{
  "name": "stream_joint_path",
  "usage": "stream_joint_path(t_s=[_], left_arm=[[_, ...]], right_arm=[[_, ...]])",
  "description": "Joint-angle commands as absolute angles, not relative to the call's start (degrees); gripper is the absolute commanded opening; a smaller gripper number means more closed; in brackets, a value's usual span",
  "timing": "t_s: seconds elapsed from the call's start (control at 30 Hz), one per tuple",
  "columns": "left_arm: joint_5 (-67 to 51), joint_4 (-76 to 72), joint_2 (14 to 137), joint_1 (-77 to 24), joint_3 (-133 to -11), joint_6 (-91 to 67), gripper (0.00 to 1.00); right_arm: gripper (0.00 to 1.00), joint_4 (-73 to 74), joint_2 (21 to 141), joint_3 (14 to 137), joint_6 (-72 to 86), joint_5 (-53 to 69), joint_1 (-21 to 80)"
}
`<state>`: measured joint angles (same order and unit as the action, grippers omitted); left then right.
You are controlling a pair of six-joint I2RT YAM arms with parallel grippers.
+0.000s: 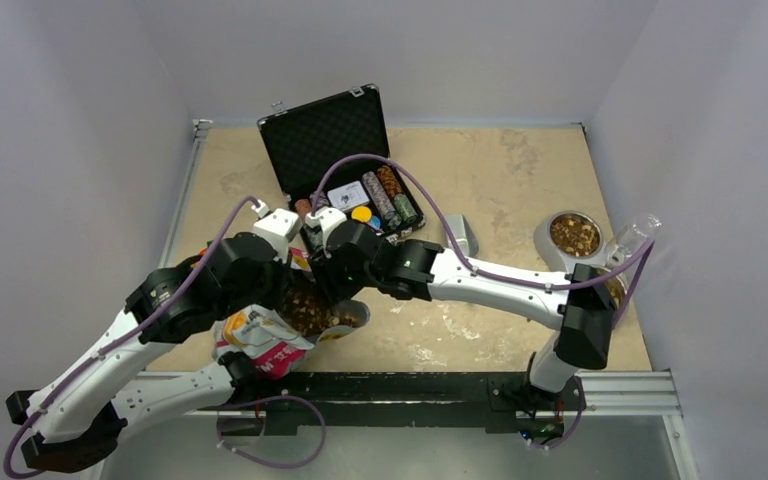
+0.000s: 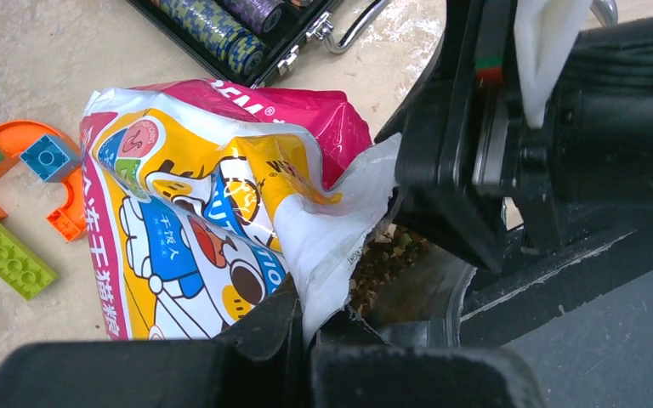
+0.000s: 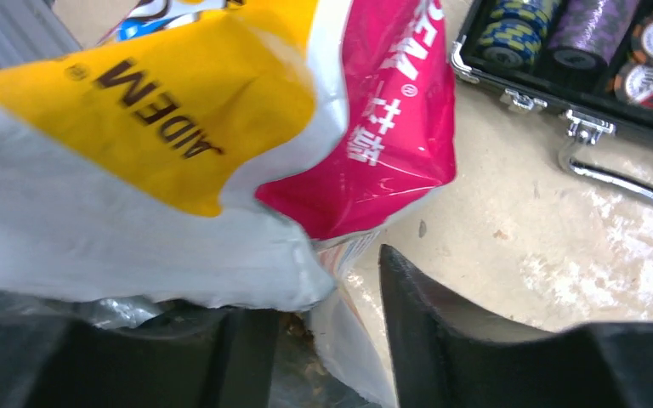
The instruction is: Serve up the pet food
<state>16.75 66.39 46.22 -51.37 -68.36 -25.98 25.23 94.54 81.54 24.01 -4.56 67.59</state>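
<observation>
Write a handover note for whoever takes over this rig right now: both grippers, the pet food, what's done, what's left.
Left gripper: shut on the torn lip of the food bag, whose mouth faces up.
Right gripper: open, with its fingers on either side of another bag edge, not clamped.
Kibble: visible inside the open bag. The metal bowl at far right also holds brown pellets.
Done: the bag is open and gripped by one arm.
Left: probably close the second grip, then lift and straighten the open bag by its rim.
</observation>
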Motion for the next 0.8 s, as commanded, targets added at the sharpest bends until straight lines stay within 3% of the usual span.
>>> stream_joint_path(t_s=[0.0, 0.03, 0.07, 0.4, 0.5, 0.77], left_arm=[[15.6, 57.6, 42.5, -51.4, -72.4, -25.9, 0.0], [15.2, 57.0, 42.3, -51.3, -72.3, -25.5, 0.0], [14.3, 56.0, 42.1, -51.3, -72.2, -25.1, 0.0], [-9.4, 44.6, 50.9, -52.0, -76.7, -20.6, 0.0], [-14.0, 41.3, 53.6, -52.3, -77.8, -21.7, 0.0], [-15.3, 40.2, 56.3, -52.3, -78.9, -24.7, 0.15]], right_arm=[[0.27, 28.2, 94.4, 84.9, 24.6, -11.4, 67.3], [0.07, 29.3, 94.1, 85.1, 25.0, -11.8, 67.2], [0.0, 30.4, 93.3, 85.1, 25.6, -11.9, 66.9], [0.0, 45.2, 75.1, 89.4, 44.0, -1.1, 57.1], [0.0, 51.2, 76.0, 95.2, 49.2, 2.0, 54.0], [0.0, 52.8, 82.2, 106.6, 57.6, 9.1, 53.8]])
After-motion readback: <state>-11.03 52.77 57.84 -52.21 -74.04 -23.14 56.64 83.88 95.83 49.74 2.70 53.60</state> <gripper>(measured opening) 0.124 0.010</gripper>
